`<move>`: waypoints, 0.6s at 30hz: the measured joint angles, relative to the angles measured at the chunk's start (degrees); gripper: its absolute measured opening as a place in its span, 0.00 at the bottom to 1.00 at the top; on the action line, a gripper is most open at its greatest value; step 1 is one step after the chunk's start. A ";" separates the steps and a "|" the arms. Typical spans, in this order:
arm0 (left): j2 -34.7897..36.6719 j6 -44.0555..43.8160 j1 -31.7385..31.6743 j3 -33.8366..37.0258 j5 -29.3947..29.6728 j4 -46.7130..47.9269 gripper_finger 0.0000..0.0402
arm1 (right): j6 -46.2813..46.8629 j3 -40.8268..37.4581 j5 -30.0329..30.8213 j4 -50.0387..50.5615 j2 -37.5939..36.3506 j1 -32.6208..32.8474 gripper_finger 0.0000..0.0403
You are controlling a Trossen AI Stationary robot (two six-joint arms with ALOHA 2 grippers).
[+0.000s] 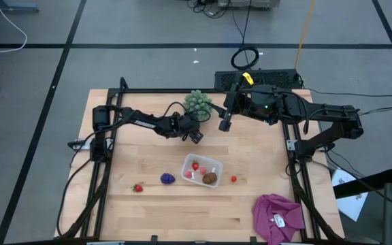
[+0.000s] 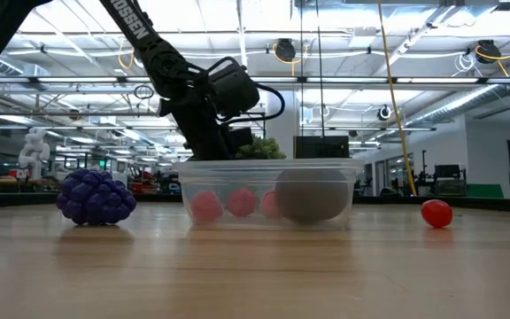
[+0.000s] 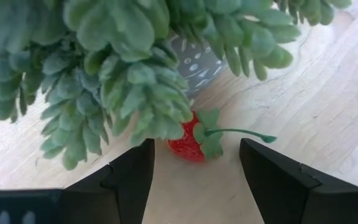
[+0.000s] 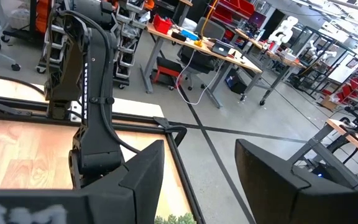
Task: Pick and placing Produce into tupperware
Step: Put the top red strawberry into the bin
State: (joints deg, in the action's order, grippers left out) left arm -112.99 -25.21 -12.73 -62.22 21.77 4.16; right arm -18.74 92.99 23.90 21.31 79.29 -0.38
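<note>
My left gripper (image 1: 196, 135) is open and low beside the green spiky plant (image 1: 198, 103). In its wrist view a red strawberry (image 3: 190, 147) with a green stem lies on the wood under the plant's leaves (image 3: 123, 81). My left gripper (image 3: 194, 155) has a finger on either side of the strawberry, apart from it. My right gripper (image 1: 225, 124) hangs open above the table's far side, right of the plant. The clear tupperware (image 1: 216, 163) holds strawberries (image 1: 195, 165) and the brown kiwi (image 1: 210, 178). Purple grapes (image 1: 167, 178) lie to its left. A loose strawberry lies on the left side and a smooth red fruit on the right.
A magenta cloth (image 1: 278, 214) lies at the near right corner. The plant stands in a grey patterned pot (image 3: 199, 62) close behind the strawberry. In the low view the grapes (image 2: 96, 197), tupperware (image 2: 352, 177) and a smooth red fruit sit in a row. Bare wood lies along the near edge.
</note>
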 joint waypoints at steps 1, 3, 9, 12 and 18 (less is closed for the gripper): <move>-0.01 0.00 0.00 0.00 0.12 0.00 0.61 | 0.00 0.01 0.00 -0.01 0.00 0.00 0.47; -0.02 0.08 0.00 0.00 0.41 -0.07 0.61 | 0.02 0.00 0.00 -0.01 0.00 0.00 0.47; -0.04 0.70 0.00 0.00 0.67 -0.65 0.61 | 0.02 0.00 0.00 -0.01 0.00 0.00 0.47; -0.04 0.85 0.00 0.00 0.65 -0.70 0.61 | 0.02 0.00 -0.02 -0.01 0.00 0.00 0.47; -0.04 0.96 0.00 0.00 0.42 -0.66 0.61 | 0.04 0.00 -0.02 -0.01 0.00 0.00 0.47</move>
State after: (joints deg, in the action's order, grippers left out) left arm -113.03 -24.25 -12.73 -62.22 22.19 3.51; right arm -18.70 92.99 23.88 21.30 79.29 -0.38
